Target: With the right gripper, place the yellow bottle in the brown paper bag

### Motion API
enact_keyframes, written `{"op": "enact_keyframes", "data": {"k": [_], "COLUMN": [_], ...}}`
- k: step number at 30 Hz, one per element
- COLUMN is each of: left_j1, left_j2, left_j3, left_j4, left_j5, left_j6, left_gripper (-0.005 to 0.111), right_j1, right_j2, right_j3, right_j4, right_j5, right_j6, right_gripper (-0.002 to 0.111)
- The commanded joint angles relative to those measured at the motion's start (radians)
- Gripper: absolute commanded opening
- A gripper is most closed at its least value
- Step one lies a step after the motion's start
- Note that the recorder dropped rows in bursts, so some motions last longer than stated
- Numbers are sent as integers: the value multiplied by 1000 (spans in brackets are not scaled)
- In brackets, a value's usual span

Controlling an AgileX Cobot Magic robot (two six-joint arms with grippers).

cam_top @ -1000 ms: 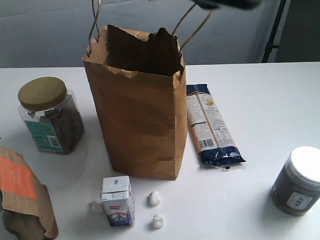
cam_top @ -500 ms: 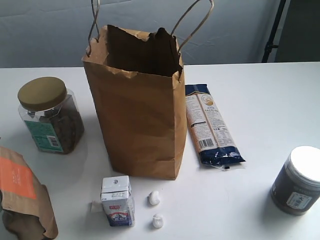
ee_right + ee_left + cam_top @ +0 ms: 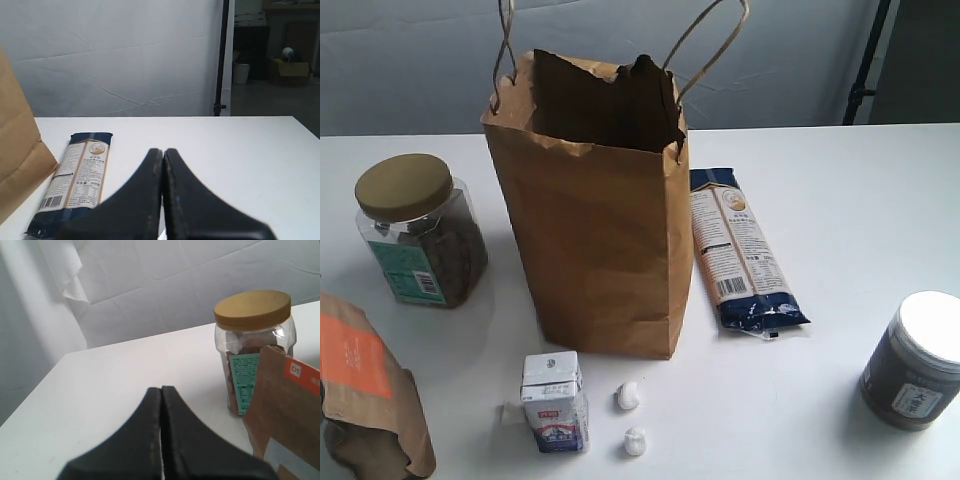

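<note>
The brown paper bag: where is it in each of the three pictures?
Exterior view: the brown paper bag stands upright mid-picture.
Left wrist view: not in it.
Right wrist view: a strip of its side at the picture's edge.
Shared landmark: the blue packet lying beside it, in exterior and right wrist views.

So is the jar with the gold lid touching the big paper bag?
Apart. The exterior view shows bare white table between the jar and the brown paper bag.
</note>
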Motion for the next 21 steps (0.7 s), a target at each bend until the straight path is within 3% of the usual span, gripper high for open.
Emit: {"op": "enact_keyframes", "data": {"k": [1,21], "left_j1": [-6,-6], "left_j2": [-4,-4], "left_j3": [3,3], "left_j4": [0,0], "left_j5": [-4,-4], "left_j6": [-2,-2], "left_gripper": [0,0], "right_j1": [-6,-6], "right_j2": [-6,-6], "right_j3": [4,4], "right_j4": [-26,-26], "right_j5": [4,2], "right_j6": [-28,33], "right_gripper": [0,0]}}
